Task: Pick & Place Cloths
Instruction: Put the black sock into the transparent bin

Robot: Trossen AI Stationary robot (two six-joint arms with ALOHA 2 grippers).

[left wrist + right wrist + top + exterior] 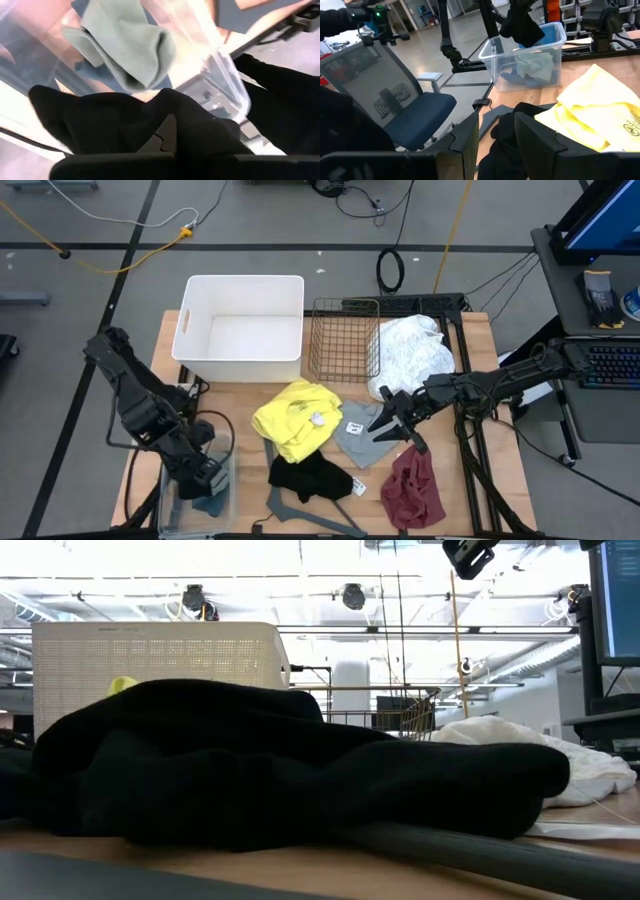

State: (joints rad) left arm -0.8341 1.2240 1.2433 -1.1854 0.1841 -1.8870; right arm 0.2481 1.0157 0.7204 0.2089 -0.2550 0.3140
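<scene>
The cloths lie spread across the wooden surface [480, 340]: a bright yellow garment [297, 418] crumpled near the middle, a black garment [308, 477] bunched just in front of it, a grey-blue garment [362, 442] flat beside the yellow one, a maroon garment [413, 488] heaped at the right front, and a large white garment [415, 350] piled behind, touching the wire basket [344, 338]. A sage green cloth [127, 42] lies folded inside a clear plastic bin [527, 60] at the left front corner, over something blue. A white tub [241, 327] stands at the back left, and a flat, angular grey piece [300, 508] lies at the front, partly under the black garment. The left gripper [205, 476] hangs over the clear bin, pinching a piece of black fabric [150, 125] that drapes over its fingers; in the right wrist view this dark piece dangles above the bin. The right gripper [392, 420] hovers over the grey-blue garment with its fingers [537, 140] spread apart, holding nothing, pointing toward the yellow and black garments.
</scene>
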